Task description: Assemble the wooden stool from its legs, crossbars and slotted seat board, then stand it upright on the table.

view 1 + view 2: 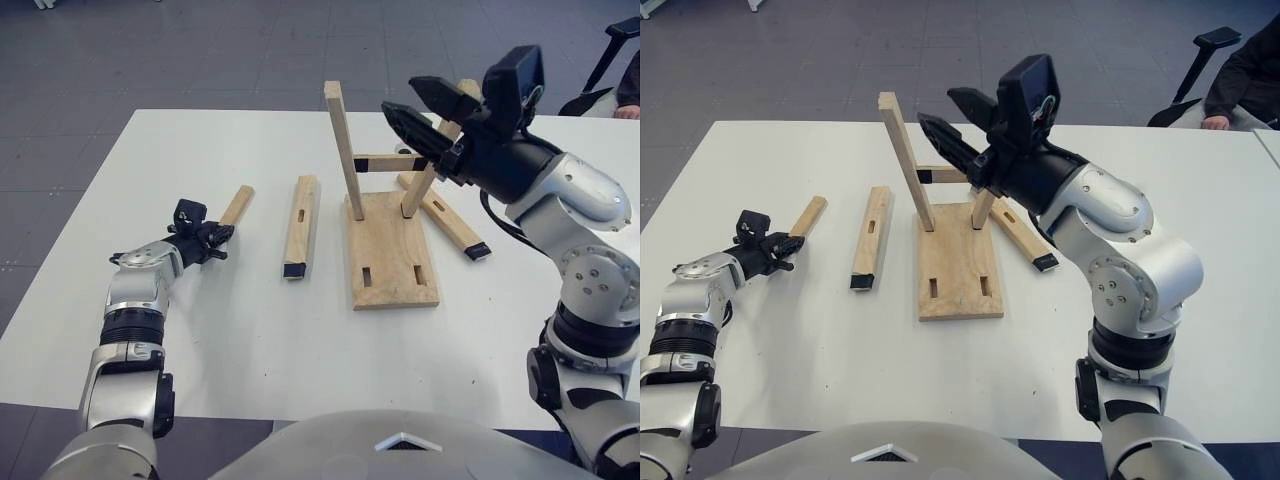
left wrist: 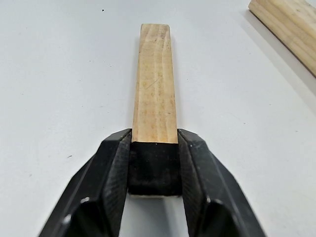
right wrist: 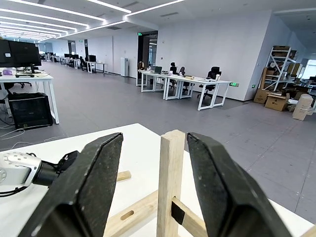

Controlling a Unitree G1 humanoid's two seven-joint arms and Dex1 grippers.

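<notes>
Crossbar [image 2: 154, 84] lies, black end pinched in left tool [image 2: 154, 140].

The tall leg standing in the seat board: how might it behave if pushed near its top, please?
The tall leg looks like stiff wood, so unlikely to bend. Pushed high, it may lever in the seat board; the crossbar probably steadies it.

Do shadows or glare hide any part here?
Left eye view: only soft shadows beside the seat board and loose leg, nothing hidden. Left wrist view: even light on the crossbar. Right wrist view: bright ceiling strips, dark right gripper, upright leg plainly visible.
</notes>
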